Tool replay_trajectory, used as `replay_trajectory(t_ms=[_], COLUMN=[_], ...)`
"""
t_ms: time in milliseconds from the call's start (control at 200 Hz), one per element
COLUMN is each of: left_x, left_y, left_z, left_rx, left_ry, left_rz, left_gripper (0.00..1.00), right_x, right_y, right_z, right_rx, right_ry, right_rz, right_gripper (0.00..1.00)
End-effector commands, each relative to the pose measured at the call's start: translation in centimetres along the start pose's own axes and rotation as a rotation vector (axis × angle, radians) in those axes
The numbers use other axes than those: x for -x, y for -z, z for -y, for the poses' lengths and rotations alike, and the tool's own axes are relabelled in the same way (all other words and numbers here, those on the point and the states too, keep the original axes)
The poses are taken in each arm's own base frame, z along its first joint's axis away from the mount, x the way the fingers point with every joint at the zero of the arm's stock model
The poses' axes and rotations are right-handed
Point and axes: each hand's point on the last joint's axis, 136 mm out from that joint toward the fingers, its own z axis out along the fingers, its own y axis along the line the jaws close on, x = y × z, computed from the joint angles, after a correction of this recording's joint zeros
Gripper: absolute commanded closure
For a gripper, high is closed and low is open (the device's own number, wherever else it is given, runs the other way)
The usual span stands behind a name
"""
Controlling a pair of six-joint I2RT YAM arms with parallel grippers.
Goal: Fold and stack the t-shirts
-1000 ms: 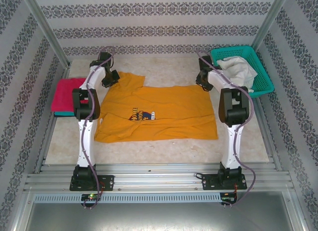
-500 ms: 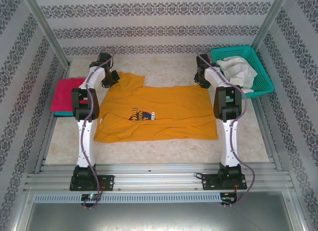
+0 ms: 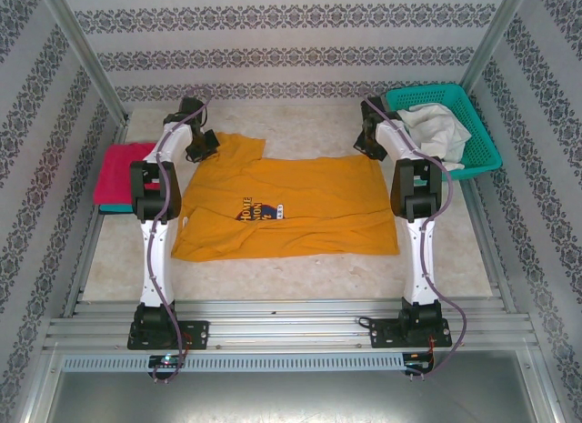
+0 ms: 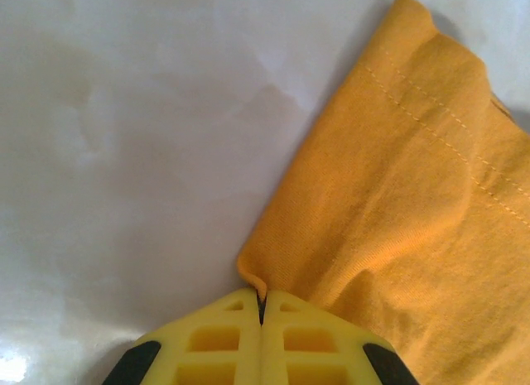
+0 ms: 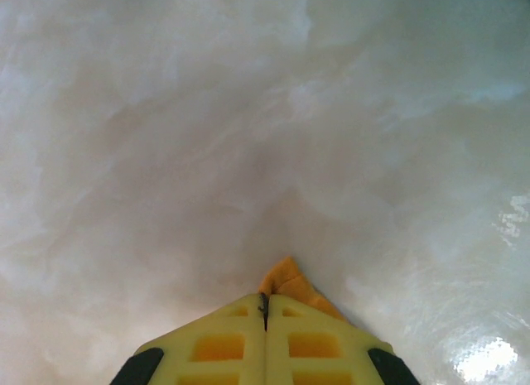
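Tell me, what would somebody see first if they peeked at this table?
The big orange t-shirt spread flat mid-table grabs the eye. The left gripper and right gripper each pinch one far corner of it. A magenta t-shirt lies folded at the left edge, and a teal basket holding pale cloth sits far right.

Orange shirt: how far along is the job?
Done: a folded magenta shirt sits on a teal shirt at the left edge. In hand: the orange shirt lies flat, left gripper and right gripper each shut on a far corner. Left: fold it, stack it; pale cloth lies in the basket.
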Motion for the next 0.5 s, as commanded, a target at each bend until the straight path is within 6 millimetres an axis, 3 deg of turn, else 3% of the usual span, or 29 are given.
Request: replay_trajectory(t_ms=[0, 155, 495], left_x=[-0.1, 1.2, 0.8], left_y=[2.4, 5.1, 10.3], left_z=[0.6, 1.4, 2.2], left_rx=[-0.022, -0.059, -0.1], left_ry=[-0.016, -0.017, -0.06], left_rz=[0.004, 0.062, 0.135], left_gripper=[1.0, 1.0, 1.0], right_x=[-0.1, 1.2, 0.2], right_y=[1.5, 5.2, 9.4], right_z=[-0.3, -1.0, 0.9], right_rx=[0.014, 0.063, 0.134], right_ry=[0.051, 0.086, 0.069], right_rz=[0.0, 0.091, 0.145], right_gripper=[1.0, 1.0, 1.0])
